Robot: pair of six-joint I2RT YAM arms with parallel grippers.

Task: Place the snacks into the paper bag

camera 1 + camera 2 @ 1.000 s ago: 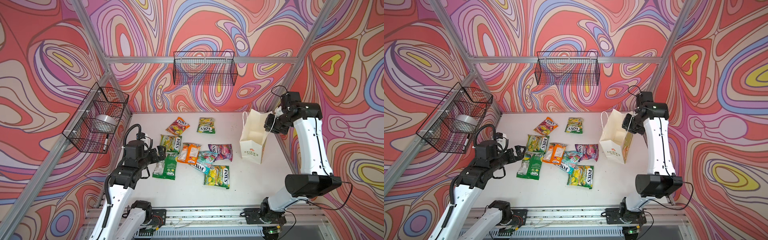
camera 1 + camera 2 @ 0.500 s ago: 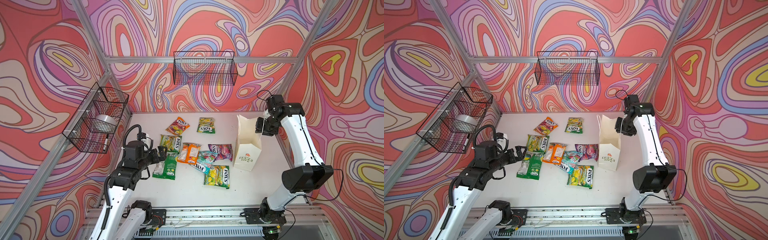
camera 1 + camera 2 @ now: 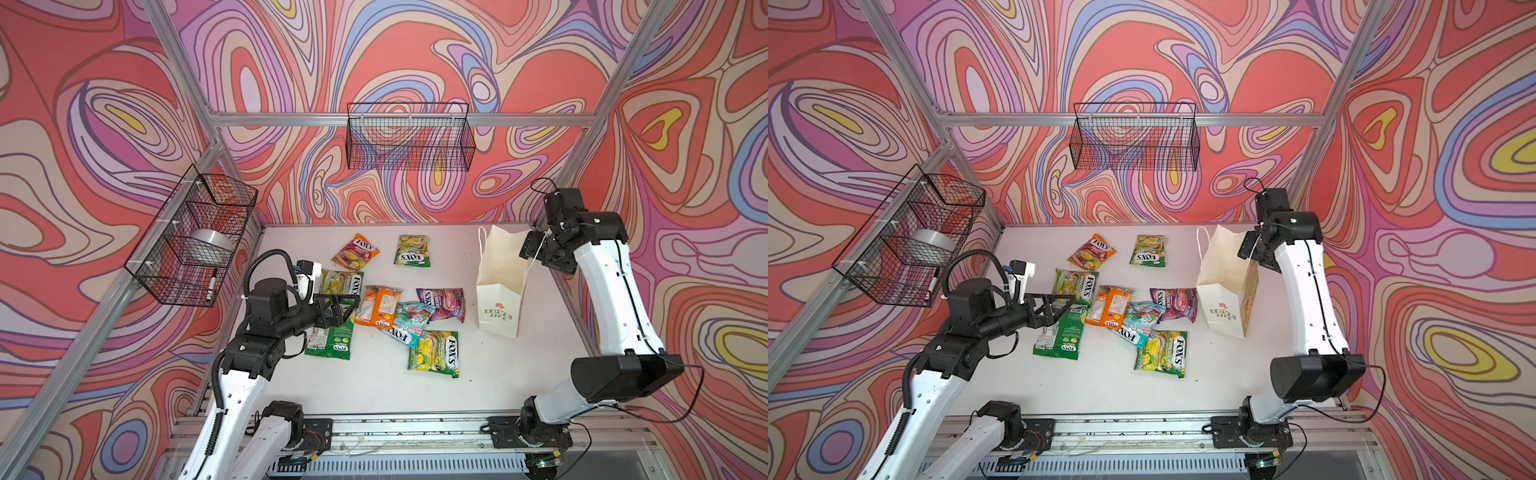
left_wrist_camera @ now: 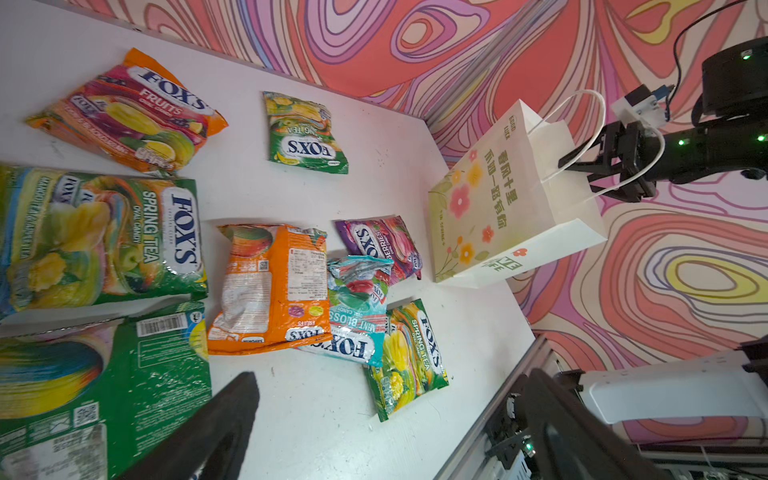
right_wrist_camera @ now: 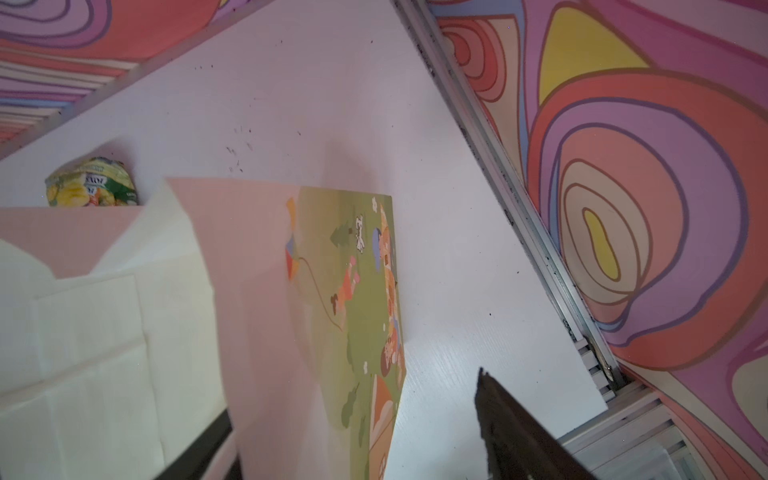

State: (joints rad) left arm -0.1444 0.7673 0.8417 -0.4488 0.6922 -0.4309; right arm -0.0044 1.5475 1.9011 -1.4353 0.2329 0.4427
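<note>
The white paper bag (image 3: 498,286) (image 3: 1221,291) (image 4: 490,208) stands on the table at the right, mouth up. My right gripper (image 3: 530,249) (image 3: 1248,249) (image 4: 577,172) (image 5: 353,399) is at its top rim, open, straddling the picnic-picture wall (image 5: 353,291). A cord handle (image 4: 582,108) loops by its fingers. Several FOX'S snacks lie flat mid-table: orange (image 3: 378,305), purple (image 3: 442,303), teal (image 3: 409,324), yellow-green (image 3: 434,353), green (image 3: 332,340). My left gripper (image 3: 351,309) (image 3: 1065,309) (image 4: 390,386) hovers open over the green packet, holding nothing.
Two more packets (image 3: 355,251) (image 3: 411,249) lie toward the back wall. Black wire baskets hang on the left wall (image 3: 191,245) and the back wall (image 3: 409,137). An aluminium rail (image 3: 415,432) runs along the table's front edge.
My right gripper has gone from shut to open at the bag's rim. Its arm swung left and then back right, and the bag shifted with it. The left arm has moved up and to the right.
</note>
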